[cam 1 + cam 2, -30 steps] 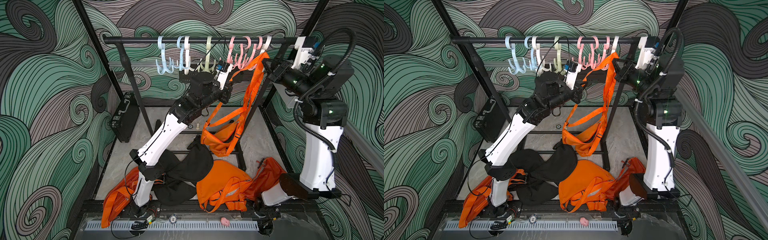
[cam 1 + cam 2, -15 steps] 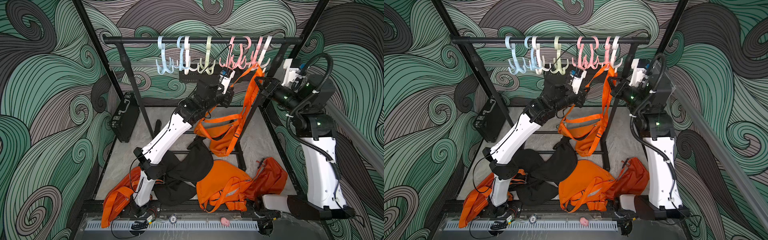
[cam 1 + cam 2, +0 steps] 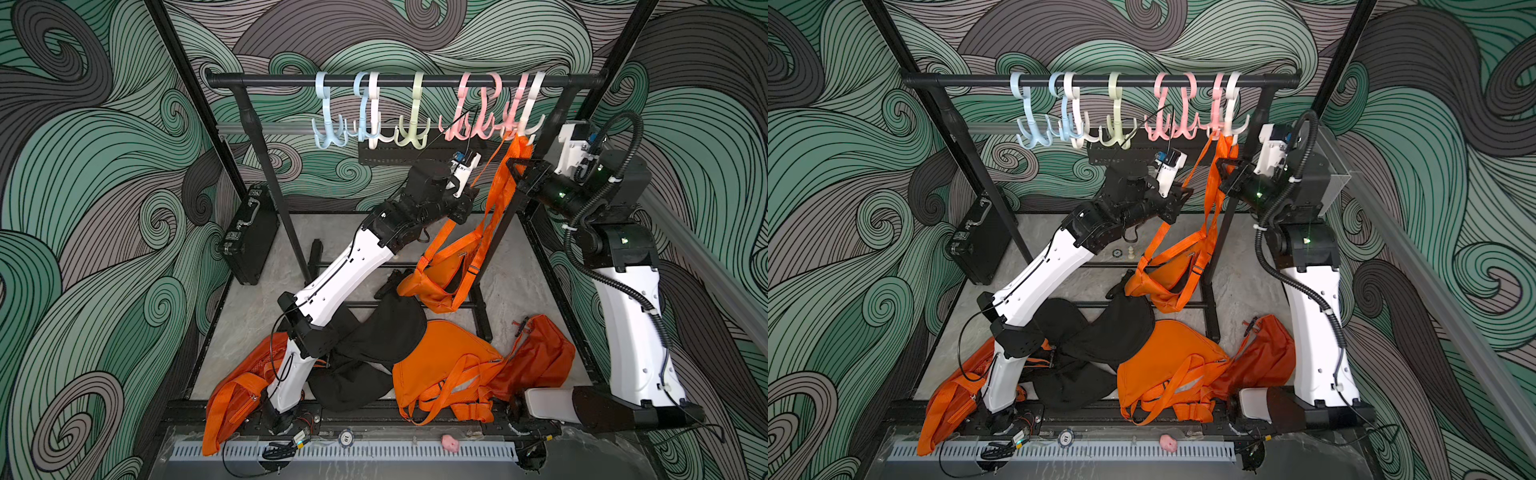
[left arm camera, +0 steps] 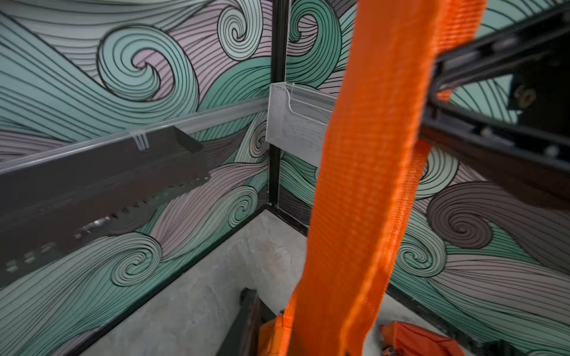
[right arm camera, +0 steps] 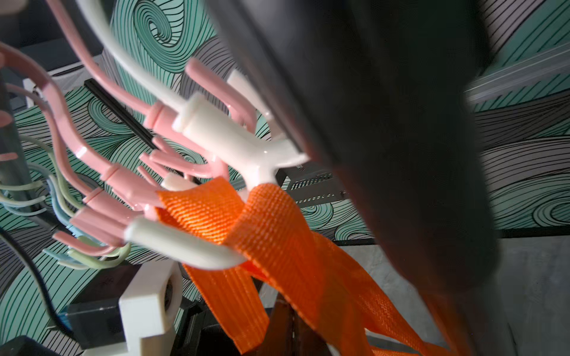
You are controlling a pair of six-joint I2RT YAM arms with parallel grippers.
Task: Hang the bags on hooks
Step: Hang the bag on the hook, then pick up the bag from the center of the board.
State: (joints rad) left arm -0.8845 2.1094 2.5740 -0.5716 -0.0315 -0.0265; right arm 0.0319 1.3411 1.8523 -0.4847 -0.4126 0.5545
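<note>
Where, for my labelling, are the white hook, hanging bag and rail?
white hook (image 5: 222, 132), right wrist view, stem.
hanging bag (image 3: 428, 291), a top view, pouch.
rail (image 3: 274, 80), a top view, bare stretch.

Left arm (image 3: 353, 266) aloft, right jaws closed

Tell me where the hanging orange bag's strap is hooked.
In both top views the strap loops over a prong of the white hook at the right end of the rail, beside the pink hooks; the right wrist view shows the same.
</note>
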